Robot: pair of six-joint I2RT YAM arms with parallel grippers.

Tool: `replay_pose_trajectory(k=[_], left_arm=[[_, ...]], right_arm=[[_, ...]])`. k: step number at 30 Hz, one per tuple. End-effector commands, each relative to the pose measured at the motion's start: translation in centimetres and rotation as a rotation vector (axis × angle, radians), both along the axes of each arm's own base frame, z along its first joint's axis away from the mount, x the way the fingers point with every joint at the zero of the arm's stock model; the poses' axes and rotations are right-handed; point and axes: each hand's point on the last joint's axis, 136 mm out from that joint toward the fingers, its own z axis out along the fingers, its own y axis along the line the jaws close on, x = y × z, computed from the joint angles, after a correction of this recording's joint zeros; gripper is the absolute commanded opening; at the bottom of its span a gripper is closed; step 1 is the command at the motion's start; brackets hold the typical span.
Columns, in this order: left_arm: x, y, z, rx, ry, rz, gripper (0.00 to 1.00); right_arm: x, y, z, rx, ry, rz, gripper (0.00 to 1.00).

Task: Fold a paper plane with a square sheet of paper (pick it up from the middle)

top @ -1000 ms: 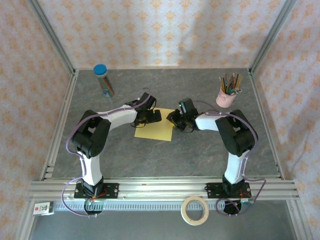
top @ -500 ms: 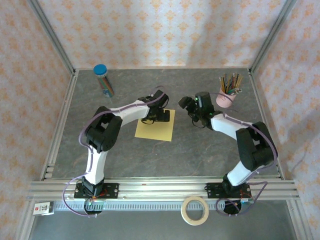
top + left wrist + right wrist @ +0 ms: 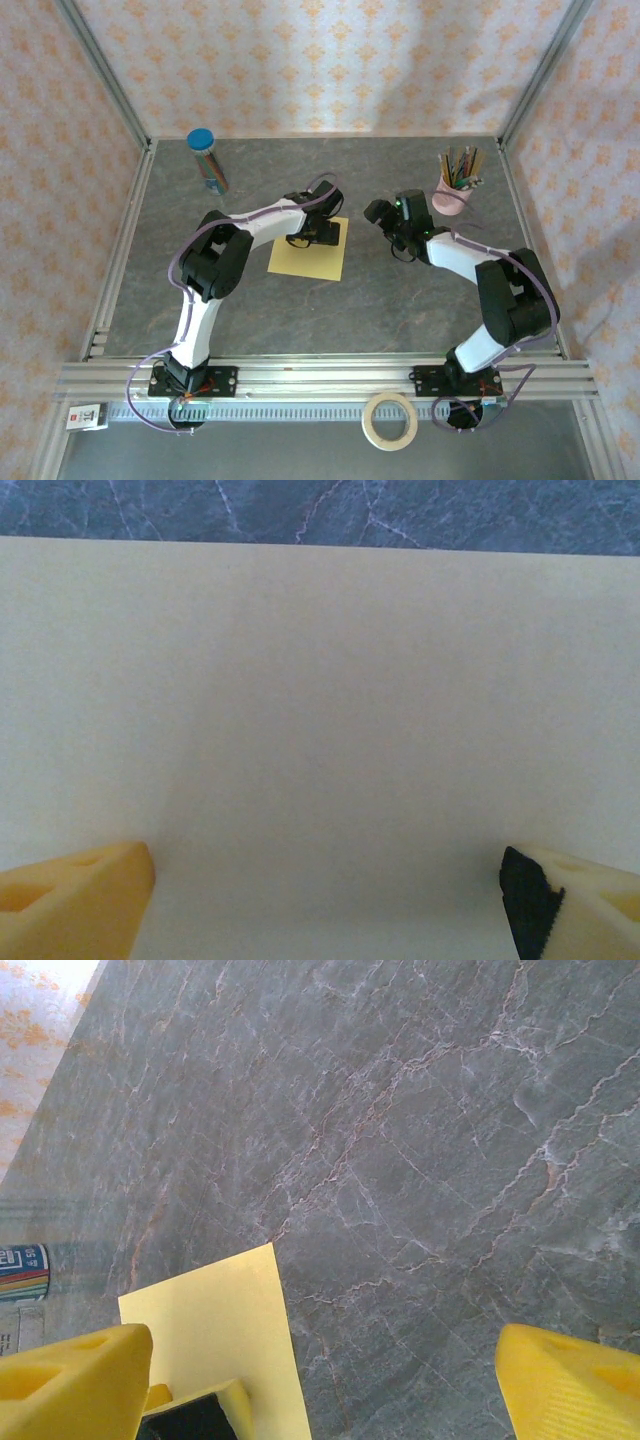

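Both grippers are open, nothing held. Left gripper (image 3: 322, 234) sits over the far edge of the square sheet of paper (image 3: 308, 262), fingers spread wide. Its wrist view shows plain flat sheet between the tips; can't tell if they touch it. Sheet lies flat mid-table, no folds visible. Right gripper (image 3: 378, 212) is off the sheet, near its far right corner, over bare marble table (image 3: 400, 300). Pink pencil cup (image 3: 452, 193) stands just right of it.

Both arms bend inward; the left gripper (image 3: 331, 233) and the right gripper (image 3: 376, 212) point toward each other, jaws spread wide.
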Motion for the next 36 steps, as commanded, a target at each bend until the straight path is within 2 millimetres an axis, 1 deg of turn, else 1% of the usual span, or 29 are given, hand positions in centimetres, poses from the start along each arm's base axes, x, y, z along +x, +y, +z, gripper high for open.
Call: replay_pose_trajectory(k=[1,11,15,21,27,30,34,36], left_arm=[[-1.1,1.1,-1.8,0.072,0.050,-0.001,0.92],[-2.9,1.9,-4.7,0.080,0.111,0.008,0.89],[-3.3,2.2,-5.0,0.088,0.117,0.011,0.88],[-3.1,2.6,-4.7,0.088,0.106,0.025,0.84],[-2.9,3.0,-4.5,0.079,0.095,0.042,0.83],[-2.6,3.0,-4.1,0.071,0.083,0.047,0.82],[-2.0,2.5,-2.8,0.045,0.057,0.053,0.82],[-1.4,2.0,-1.2,0.019,0.033,0.050,0.82]], right_arm=[[0.1,-0.3,-0.5,-0.027,0.006,-0.002,0.87],[0.2,-0.1,-0.7,-0.026,0.015,0.002,0.86],[0.3,-0.1,-0.8,-0.024,0.019,0.002,0.85],[0.4,0.0,-0.7,-0.018,0.019,0.001,0.85],[0.4,0.0,-0.6,-0.016,0.017,0.002,0.85],[0.4,0.0,-0.5,-0.014,0.016,0.001,0.85],[0.4,0.0,-0.3,-0.012,0.012,0.000,0.84],[0.4,0.1,-0.2,-0.011,0.011,0.001,0.84]])
